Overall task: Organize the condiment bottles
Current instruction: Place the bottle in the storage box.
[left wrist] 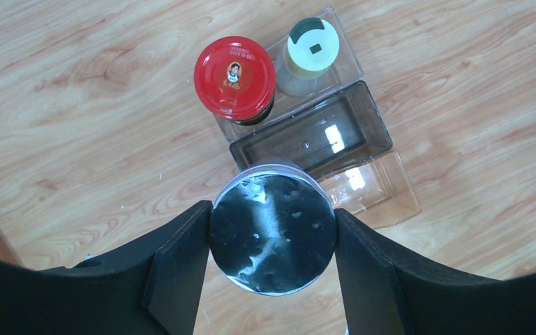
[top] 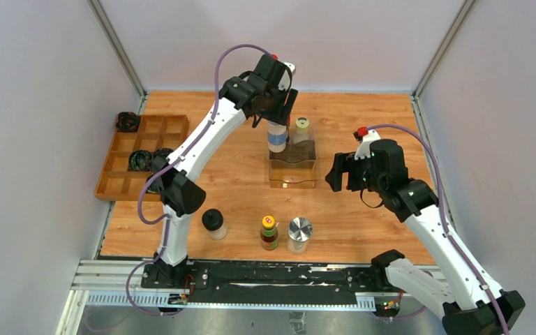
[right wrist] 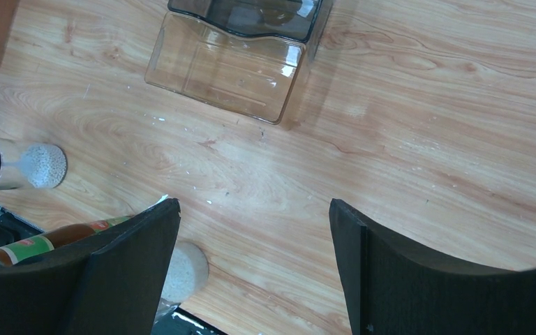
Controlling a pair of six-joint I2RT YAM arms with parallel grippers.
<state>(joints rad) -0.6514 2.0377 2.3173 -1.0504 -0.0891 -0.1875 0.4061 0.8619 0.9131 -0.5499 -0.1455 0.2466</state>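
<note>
Six condiment bottles (top: 269, 232): two in clear rack (top: 292, 176), three loose, one blue-labelled jar (top: 276, 139) between left fingers (left wrist: 174, 272); right fingers (right wrist: 132, 269) apart.

High rear overview, two close downward wrist views; clear tiered holder (top: 293, 174) common to all.

Light is bright, white and even, falling from above. On the wooden table (top: 237, 188) the shadows are soft and short. In the left wrist view two white patches of glare sit on the clear tray (left wrist: 391, 185), and the dark top of the blue-labelled jar (left wrist: 272, 234) shows a mottled sheen. The top view is sharp; its corner posts (top: 115, 45) lean outward.
</note>
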